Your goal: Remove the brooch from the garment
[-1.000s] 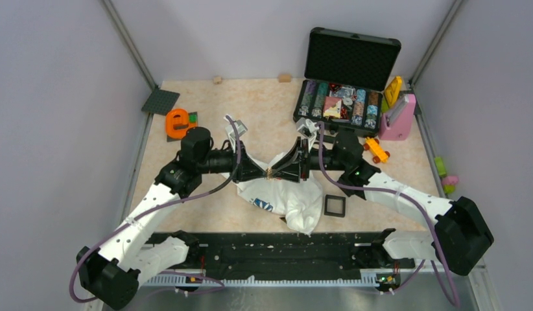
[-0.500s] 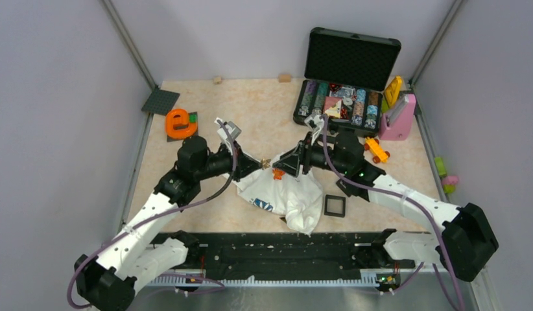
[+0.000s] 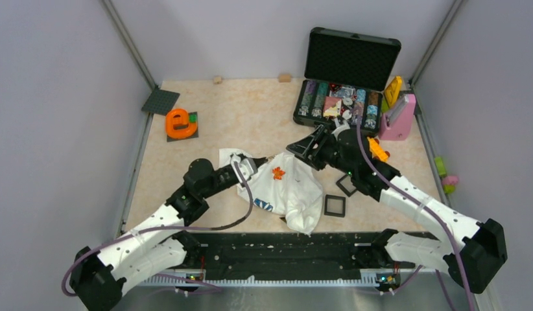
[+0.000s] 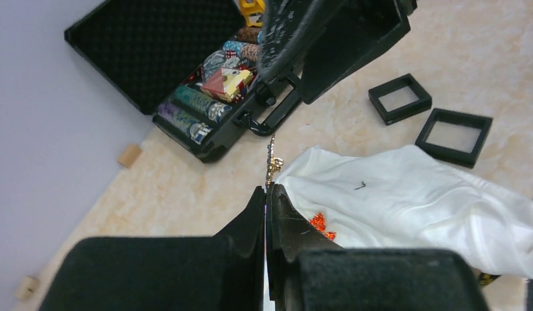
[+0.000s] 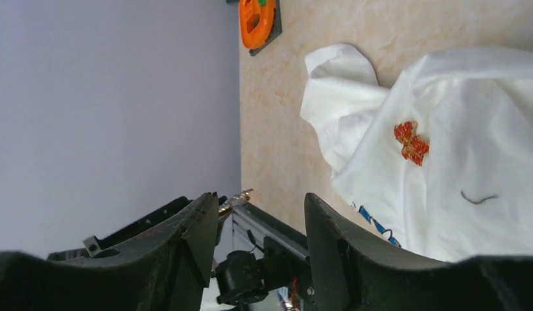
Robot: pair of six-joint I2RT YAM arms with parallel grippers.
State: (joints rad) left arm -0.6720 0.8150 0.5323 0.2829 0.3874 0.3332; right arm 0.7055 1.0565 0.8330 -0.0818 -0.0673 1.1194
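Left gripper [image 4: 266,190]: jaws pressed together on the lower end of a slender gold brooch [image 4: 273,159]. The brooch stands up from the fingertips just beside the edge of the shirt [image 4: 419,188]; it is clear of the cloth. Right gripper [image 5: 260,201]: half open, holding nothing, above the shirt. Step in hand, by the look of it: holding the brooch up for the right gripper to take. The next move calls for the right gripper to close on the brooch and the left to let go. Brooch: thin, studded, glinting metal. Shirt: soft, crumpled white cloth on the mottled beige table [image 3: 251,110], with an orange-red beaded ornament [image 5: 412,142] lying on it.
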